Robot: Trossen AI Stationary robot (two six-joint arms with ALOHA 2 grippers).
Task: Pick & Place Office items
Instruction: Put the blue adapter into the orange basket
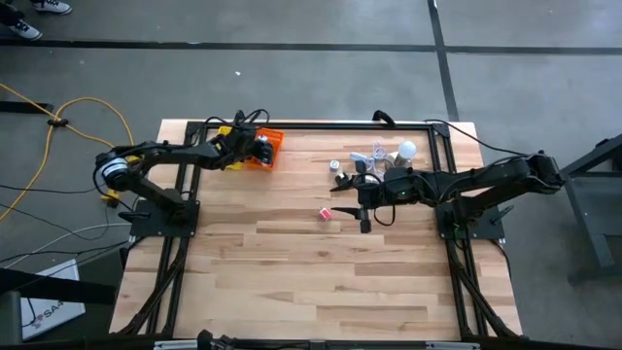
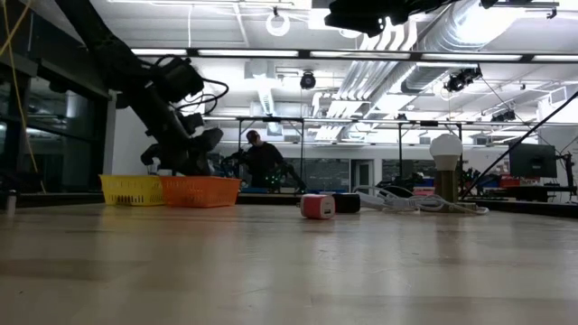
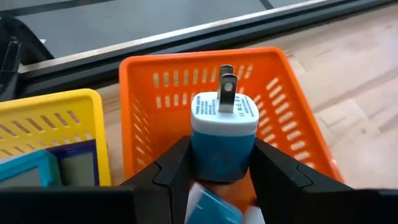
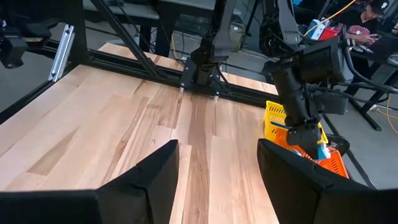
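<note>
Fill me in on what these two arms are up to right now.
The left gripper holds a blue-and-white plug adapter between its fingers, right above the orange basket, which sits beside a yellow basket at the table's far edge. The right gripper hangs open over the middle of the table. A pink-red piece and a few more items near the light bulb lie unsorted.

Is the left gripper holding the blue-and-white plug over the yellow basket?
No: in the left wrist view the left gripper grips the plug over the orange basket, with the yellow basket off to one side.
</note>
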